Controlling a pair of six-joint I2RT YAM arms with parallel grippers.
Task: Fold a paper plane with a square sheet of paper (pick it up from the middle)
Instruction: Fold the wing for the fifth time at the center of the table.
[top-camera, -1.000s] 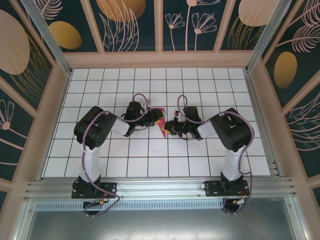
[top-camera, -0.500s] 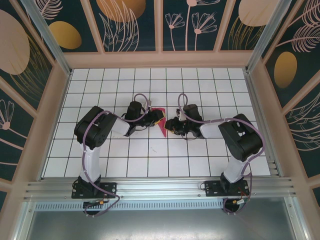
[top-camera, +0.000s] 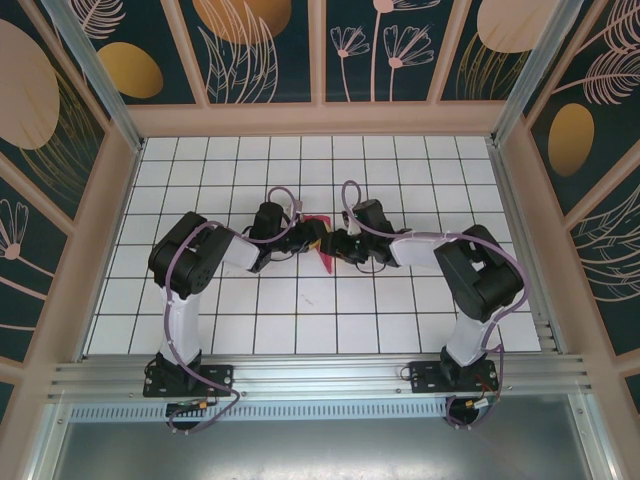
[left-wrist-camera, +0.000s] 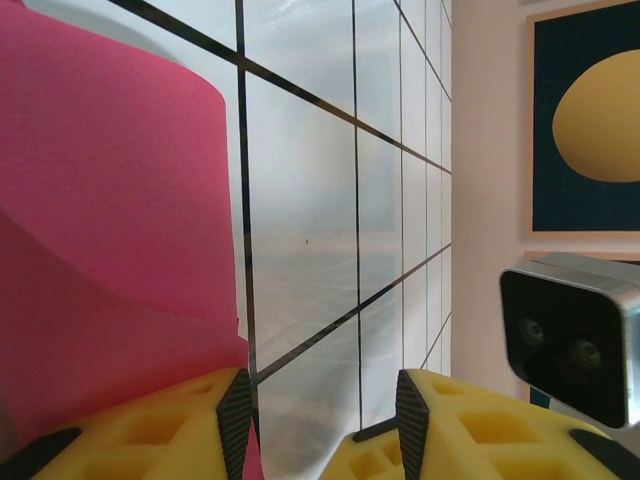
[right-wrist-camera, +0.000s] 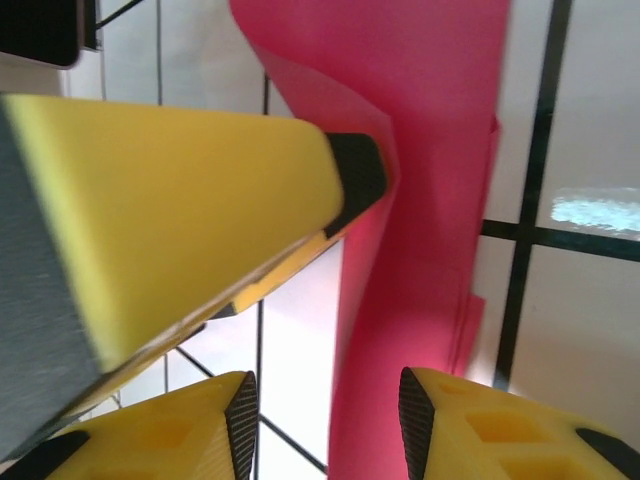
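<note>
From overhead, the pink paper (top-camera: 326, 260) lies near the middle of the tiled table (top-camera: 200, 170). It is folded narrow and tapers to a point toward 6 o'clock. The left gripper (top-camera: 307, 238) sits at its 9 o'clock and the right gripper (top-camera: 338, 248) at its 3 o'clock, both so close that they cover most of it. How the jaws stand cannot be told from up there, but the wrist cameras show it. In the left wrist view the two yellow fingers (left-wrist-camera: 150, 435) stand apart with bare tile between them, clamping nothing. Here the paper fills the 9 to 11 o'clock side, raised up from the table in two overlapping layers with a slanting fold line, and its straight edge runs just beside one fingertip. A black camera box (left-wrist-camera: 570, 340) hangs at 4 o'clock. In the right wrist view the paper is a strip running from 12 o'clock down to 6, passing into the gap between that gripper's own fingertips (right-wrist-camera: 500, 440). Those stand apart, released, and do not squeeze the paper. A finger of the left gripper reaches in from 9 o'clock, and its black tip touches a raised flap of the paper.
</note>
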